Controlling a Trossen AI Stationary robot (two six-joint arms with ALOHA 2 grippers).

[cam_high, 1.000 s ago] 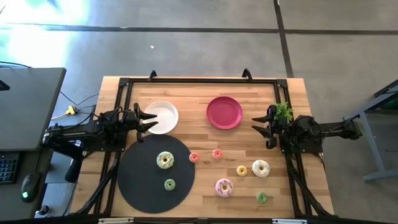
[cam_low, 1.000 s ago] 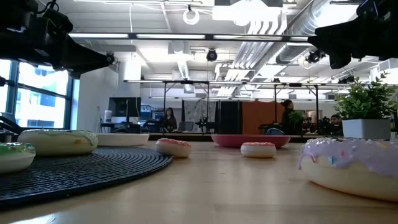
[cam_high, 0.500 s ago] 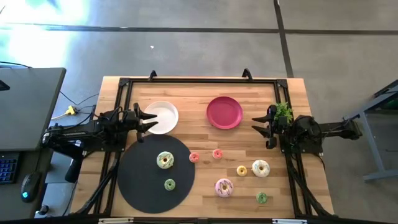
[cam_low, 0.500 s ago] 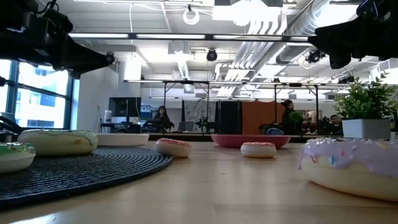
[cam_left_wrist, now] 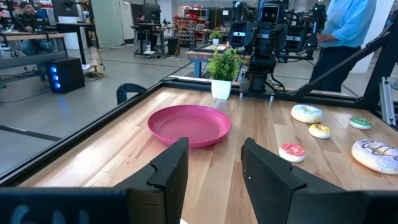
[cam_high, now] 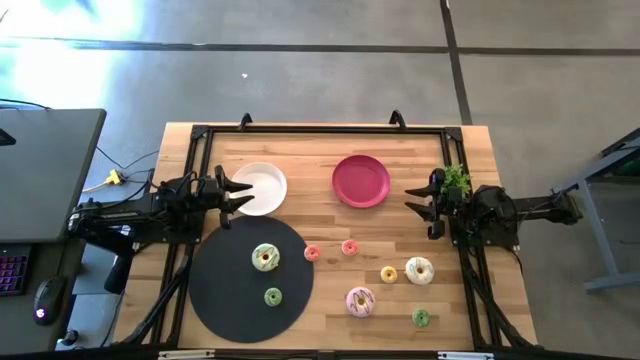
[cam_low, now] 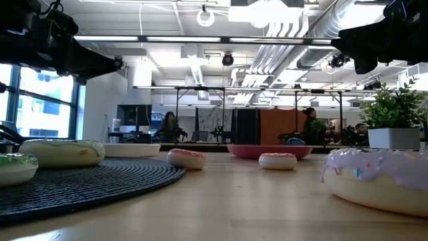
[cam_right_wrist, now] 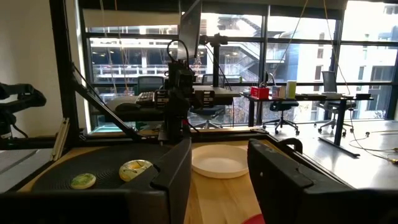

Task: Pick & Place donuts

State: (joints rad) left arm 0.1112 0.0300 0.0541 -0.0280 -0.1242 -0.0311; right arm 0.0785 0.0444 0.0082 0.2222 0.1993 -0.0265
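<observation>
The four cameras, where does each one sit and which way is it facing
High view: above the table, looking straight down; both arms show, left gripper, right gripper.
Low view: at tabletop height, looking level past a pink-iced donut.
Left wrist view: faces the red plate, own fingers below.
Right wrist view: faces the white plate.
Shared: both plates appear in the high view too.

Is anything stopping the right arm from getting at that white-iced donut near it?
Probably not. The white-iced donut lies alone on bare wood, close to the open right gripper, with only the small yellow donut beside it, apart.
</observation>
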